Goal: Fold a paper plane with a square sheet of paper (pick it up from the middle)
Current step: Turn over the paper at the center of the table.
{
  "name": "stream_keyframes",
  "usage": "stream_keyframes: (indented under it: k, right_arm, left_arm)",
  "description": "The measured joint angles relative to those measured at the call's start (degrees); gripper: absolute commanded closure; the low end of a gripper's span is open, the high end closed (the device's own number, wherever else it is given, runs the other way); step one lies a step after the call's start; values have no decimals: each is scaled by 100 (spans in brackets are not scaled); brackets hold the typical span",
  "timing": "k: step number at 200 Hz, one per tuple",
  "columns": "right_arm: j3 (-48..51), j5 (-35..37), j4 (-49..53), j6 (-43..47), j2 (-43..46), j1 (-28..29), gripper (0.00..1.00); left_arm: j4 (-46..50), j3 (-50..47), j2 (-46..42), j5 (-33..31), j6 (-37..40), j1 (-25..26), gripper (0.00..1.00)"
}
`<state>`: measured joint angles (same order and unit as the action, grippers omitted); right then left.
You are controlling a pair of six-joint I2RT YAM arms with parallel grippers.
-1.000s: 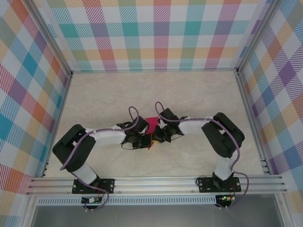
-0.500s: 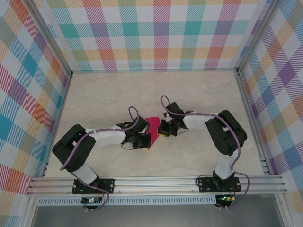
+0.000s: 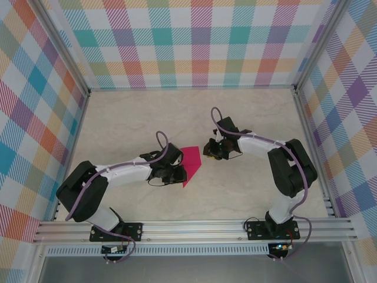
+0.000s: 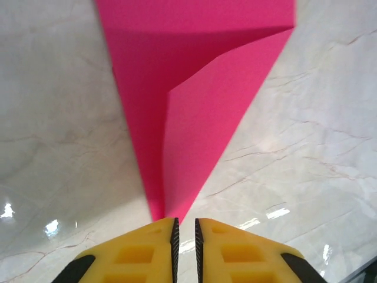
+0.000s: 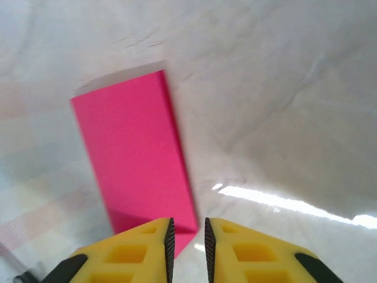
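setting: pale marble bench (image 3: 118,118), checked walls (image 3: 194,41) all round
paper: pink paper (image 3: 190,165) flat mid-bench between the arms, folded to a point, not a plane yet
left end effector (image 4: 185,223): narrow slit, paper's tip right at it, looks unpinched
right end effector (image 5: 187,223): narrow slit too, holding nothing
step: mid-fold i reckon, next needs a grip on an edge

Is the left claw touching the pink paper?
Cannot tell. In the left wrist view the pink paper narrows to a tip at the left claw, whose fingertips hide any contact.
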<state>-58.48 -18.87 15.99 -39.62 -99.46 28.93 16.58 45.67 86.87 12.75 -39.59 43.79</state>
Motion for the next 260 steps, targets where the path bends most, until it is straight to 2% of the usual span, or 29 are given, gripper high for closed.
stream_keyframes:
  k: [40,120,155,204,260]
  right_arm:
    - [745,-442,-348,-494,455,4,53]
    - [997,-638,-732,-997,514,42,47]
    - [997,-695,-872,-1121,457,175,48]
    - [942,-726,-981,-1228,57,339,51]
    - [734,-739,-1003,-1248,-105,382,58]
  left_arm:
    - [-367,133,-13,-343,-149,0,81]
    - [-621,378,529,-702,-273,0,89]
    - [-535,411,811,-975,-306,0,97]
    - [-348,474,944,-1226,-367,0,99]
    - [-339,474,944,-1239,-433,0,100]
